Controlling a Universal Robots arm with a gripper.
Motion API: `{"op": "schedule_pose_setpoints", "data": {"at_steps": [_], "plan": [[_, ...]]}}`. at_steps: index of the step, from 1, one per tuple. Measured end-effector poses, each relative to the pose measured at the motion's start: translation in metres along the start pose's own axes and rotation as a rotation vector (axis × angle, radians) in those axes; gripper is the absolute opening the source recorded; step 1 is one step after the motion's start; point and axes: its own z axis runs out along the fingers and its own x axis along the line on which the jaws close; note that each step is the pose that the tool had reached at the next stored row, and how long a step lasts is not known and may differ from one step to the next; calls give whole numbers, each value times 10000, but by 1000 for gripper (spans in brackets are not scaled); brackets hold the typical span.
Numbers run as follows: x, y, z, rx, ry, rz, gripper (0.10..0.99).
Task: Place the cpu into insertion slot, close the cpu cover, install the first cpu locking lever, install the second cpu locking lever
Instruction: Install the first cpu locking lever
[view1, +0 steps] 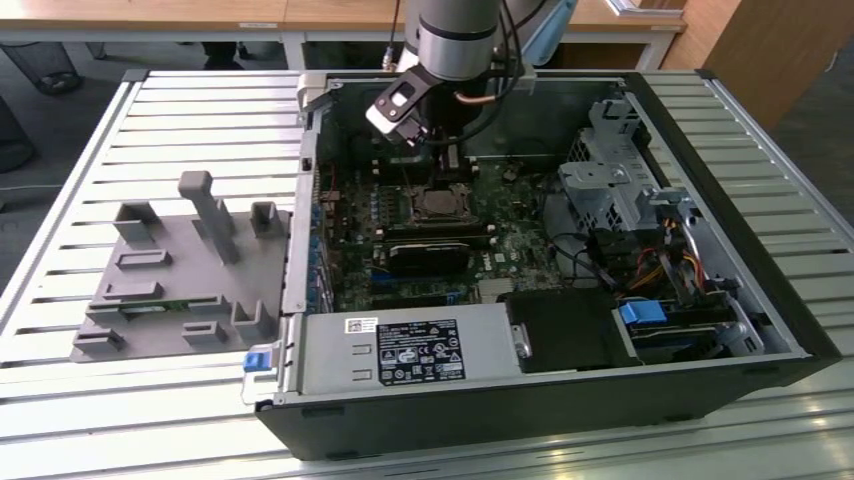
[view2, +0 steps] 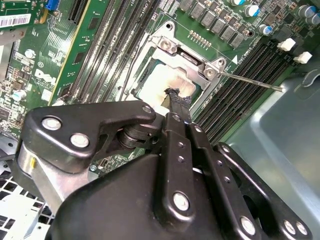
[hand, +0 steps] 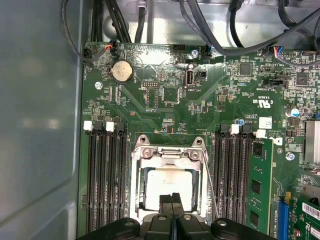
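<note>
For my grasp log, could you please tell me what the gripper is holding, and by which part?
Nothing, it seems: the gripper is shut with nothing between its fingers, its tips at the cpu lying under the cover.

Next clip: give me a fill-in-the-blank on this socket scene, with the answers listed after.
1. The cpu lies in the ____ slot.
2. The gripper is over the cpu with its fingers ____.
3. Long black memory slots flank the cpu on ____ sides.
4. The circuit board is coloured ____.
Missing words: insertion; shut; both; green.
</note>
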Motion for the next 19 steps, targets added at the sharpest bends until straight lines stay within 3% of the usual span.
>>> {"op": "schedule_pose_setpoints", "data": {"at_steps": [19], "plan": [[1,0,-79,0,0,0,118]]}}
